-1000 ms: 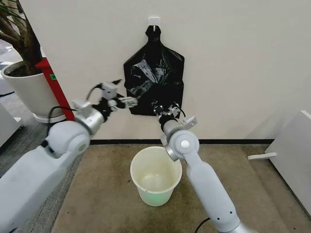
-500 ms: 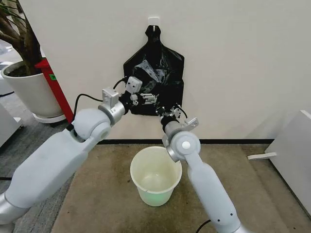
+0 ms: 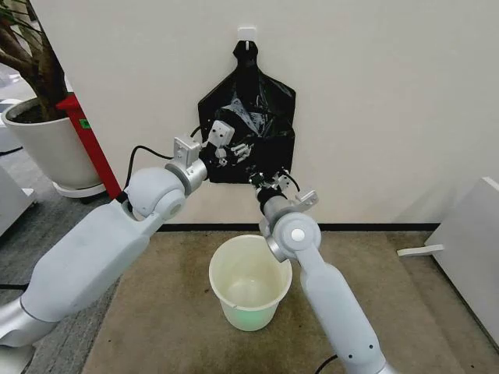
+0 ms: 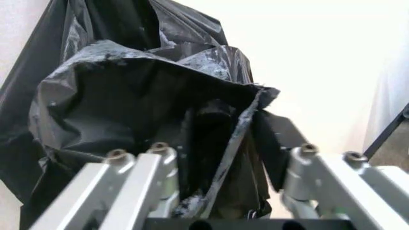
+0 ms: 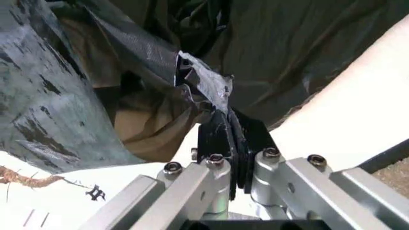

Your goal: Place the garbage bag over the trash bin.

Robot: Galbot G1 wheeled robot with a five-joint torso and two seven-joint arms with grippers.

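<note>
The garbage bag (image 3: 248, 128) hangs from a wall hook, well above the empty trash bin (image 3: 249, 282) on the floor. The right gripper (image 3: 269, 180) pinches its lower edge; the left gripper (image 3: 231, 149), jaws closing, straddles a fold. Covering the bin remains undone.

Glossy black garbage bag (image 3: 257, 117), cream-white trash bin (image 3: 249, 282), red stand (image 3: 87, 140).

Trash bin (image 3: 249, 282) mouth unobstructed; wall behind garbage bag (image 3: 261, 117) blocks further reach.
</note>
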